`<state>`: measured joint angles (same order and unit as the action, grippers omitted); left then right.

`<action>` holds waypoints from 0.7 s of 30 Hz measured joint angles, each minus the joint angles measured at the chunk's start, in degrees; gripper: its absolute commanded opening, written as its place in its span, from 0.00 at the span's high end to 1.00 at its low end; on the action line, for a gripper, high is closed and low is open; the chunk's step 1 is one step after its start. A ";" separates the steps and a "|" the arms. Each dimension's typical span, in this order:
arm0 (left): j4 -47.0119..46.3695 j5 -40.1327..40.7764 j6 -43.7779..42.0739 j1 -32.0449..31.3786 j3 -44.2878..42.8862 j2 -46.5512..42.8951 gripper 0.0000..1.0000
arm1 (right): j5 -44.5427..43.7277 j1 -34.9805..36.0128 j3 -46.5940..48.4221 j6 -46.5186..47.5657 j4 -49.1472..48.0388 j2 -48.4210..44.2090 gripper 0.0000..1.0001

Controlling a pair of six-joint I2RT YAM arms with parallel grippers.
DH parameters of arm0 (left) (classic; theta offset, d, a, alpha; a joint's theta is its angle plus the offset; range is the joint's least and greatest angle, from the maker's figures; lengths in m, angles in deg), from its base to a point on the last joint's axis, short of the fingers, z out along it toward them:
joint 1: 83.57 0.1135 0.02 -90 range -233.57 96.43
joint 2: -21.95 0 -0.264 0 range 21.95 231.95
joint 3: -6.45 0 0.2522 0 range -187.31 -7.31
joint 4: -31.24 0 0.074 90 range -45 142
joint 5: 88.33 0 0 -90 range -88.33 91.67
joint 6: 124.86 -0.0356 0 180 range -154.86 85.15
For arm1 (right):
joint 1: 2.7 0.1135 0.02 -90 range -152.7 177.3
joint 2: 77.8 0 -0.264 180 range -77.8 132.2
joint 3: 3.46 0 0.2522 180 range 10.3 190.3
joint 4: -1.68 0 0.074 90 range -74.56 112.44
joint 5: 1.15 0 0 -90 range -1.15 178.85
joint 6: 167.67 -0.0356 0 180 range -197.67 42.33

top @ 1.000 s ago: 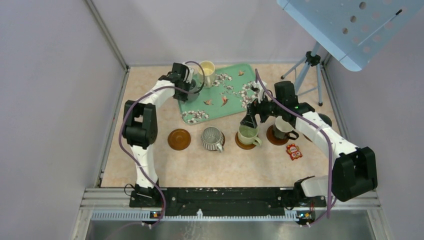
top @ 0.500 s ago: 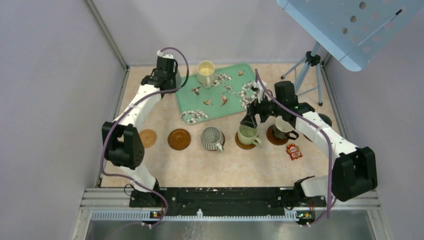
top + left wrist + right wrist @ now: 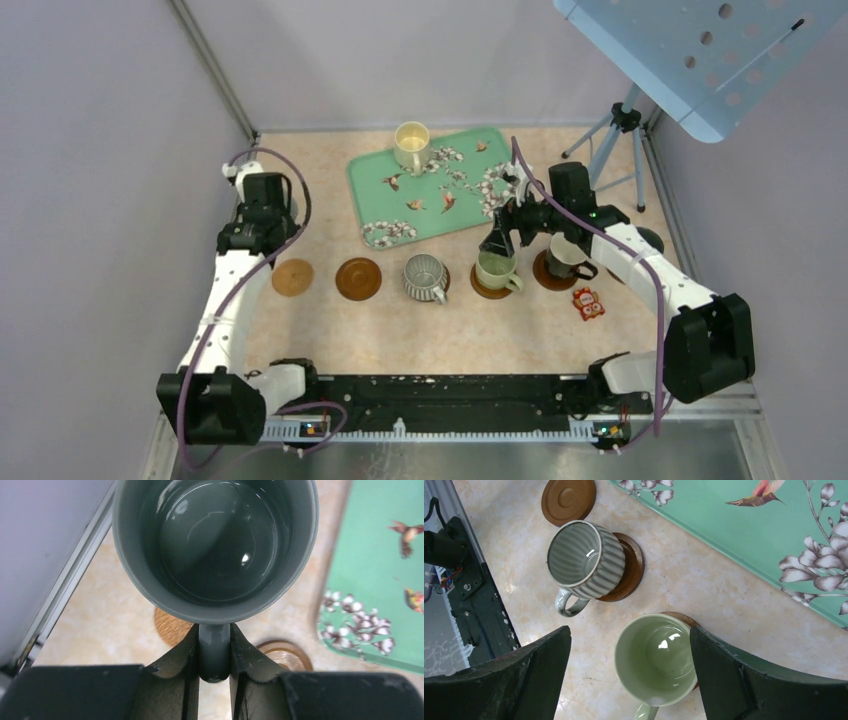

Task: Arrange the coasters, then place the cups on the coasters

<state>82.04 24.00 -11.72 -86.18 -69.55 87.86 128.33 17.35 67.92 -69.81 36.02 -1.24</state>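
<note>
Mug in left claw: grey mug [image 3: 215,545], upright, empty, bowl just ahead of your fingertips.
Left claw [image 3: 215,647]: closed tight on the grey mug's handle, one finger on each side of it.
Below left claw: tan coaster [image 3: 172,627], partly hidden under the mug; brown coaster [image 3: 285,652], bare, to the claw's right; floral tray [image 3: 380,555] further right.
Right claw [image 3: 630,645]: jaws wide, gripping nothing.
Between right fingers: pale green mug [image 3: 656,660] seated on a round coaster [image 3: 681,618]; neither finger touches it.
Ahead-left of right claw: ribbed mug [image 3: 584,560] on a dark coaster [image 3: 631,572].
Tray contents: cream mug [image 3: 411,145] at the far edge.
</note>
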 measured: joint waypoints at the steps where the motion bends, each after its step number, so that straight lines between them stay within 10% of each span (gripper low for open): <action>1: 0.98 -0.79 0.26 1.77 1.07 -1.16 1.00 | 0.20 0.00 0.00 -0.04 0.02 0.00 0.13; 21: 7.10 -11.13 0.33 8.46 14.69 -6.03 1.00 | 2.25 0.00 -0.02 -0.42 0.22 1.27 0.14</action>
<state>89.14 12.87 -11.39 -77.72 -54.86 81.82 130.58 17.35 67.90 -70.22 36.24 0.03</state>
